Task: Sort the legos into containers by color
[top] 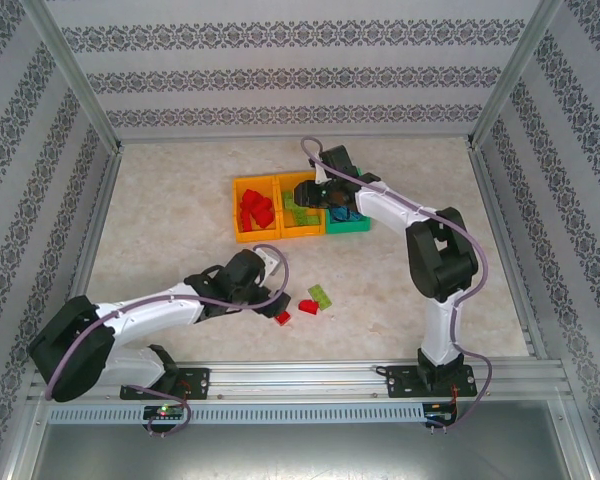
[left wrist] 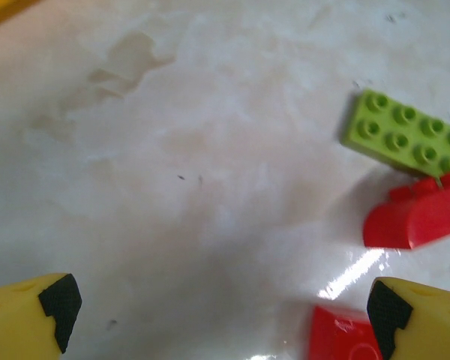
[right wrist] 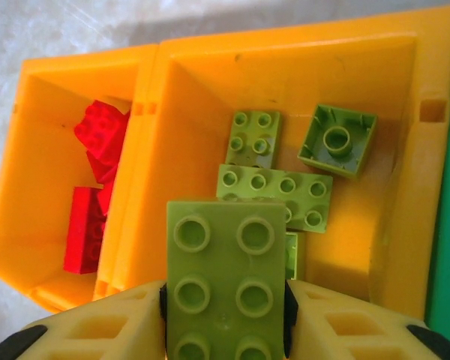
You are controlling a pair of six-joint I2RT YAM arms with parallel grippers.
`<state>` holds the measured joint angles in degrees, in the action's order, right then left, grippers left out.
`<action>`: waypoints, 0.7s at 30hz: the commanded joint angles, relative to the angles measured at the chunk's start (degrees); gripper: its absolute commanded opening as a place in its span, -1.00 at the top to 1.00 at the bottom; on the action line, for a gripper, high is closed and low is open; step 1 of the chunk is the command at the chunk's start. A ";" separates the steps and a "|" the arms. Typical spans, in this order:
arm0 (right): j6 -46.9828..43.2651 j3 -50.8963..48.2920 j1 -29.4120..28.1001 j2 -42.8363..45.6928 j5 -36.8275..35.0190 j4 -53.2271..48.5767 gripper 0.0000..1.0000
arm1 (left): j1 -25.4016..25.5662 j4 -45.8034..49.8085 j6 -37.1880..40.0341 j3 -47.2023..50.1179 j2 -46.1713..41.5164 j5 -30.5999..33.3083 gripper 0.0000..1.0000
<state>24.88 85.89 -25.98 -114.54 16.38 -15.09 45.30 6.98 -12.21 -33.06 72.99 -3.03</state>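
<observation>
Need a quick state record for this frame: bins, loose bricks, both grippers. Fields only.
left bin: orange, holds red bricks
middle bin: orange, holds lime bricks
right bin: green, holds blue bricks, partly hidden by the arm
loose on table: loose lime brick, curved red brick, second red brick
left gripper: open, low over the table beside the second red brick
right gripper: opening to release lime brick, over the middle bin

Bright, even overhead light. Left wrist view soft, blurry; white glare streak on table [left wrist: 210, 165] just below red brick [left wrist: 412, 221]. Right wrist view sharper, green brick [right wrist: 225, 277] crisp.
</observation>
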 commanded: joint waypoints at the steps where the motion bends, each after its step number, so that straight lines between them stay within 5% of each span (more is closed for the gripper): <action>1: -0.27 2.35 0.32 -0.77 0.30 -1.60 0.09 | 2.58 -0.76 -0.01 1.01 -1.82 -0.82 -1.00; 17: -1.08 -1.26 0.22 5.07 1.02 -0.49 -0.30 | 9.87 2.34 2.20 0.59 3.51 0.22 -0.85; 21: -1.56 -2.95 0.36 7.06 1.03 -0.56 -0.33 | 10.31 2.29 2.56 -0.11 6.40 -0.32 -0.68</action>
<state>24.64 83.96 -25.98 -110.59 16.64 -15.70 54.59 7.27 -10.94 -32.47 77.87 -3.01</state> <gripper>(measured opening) 0.661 0.848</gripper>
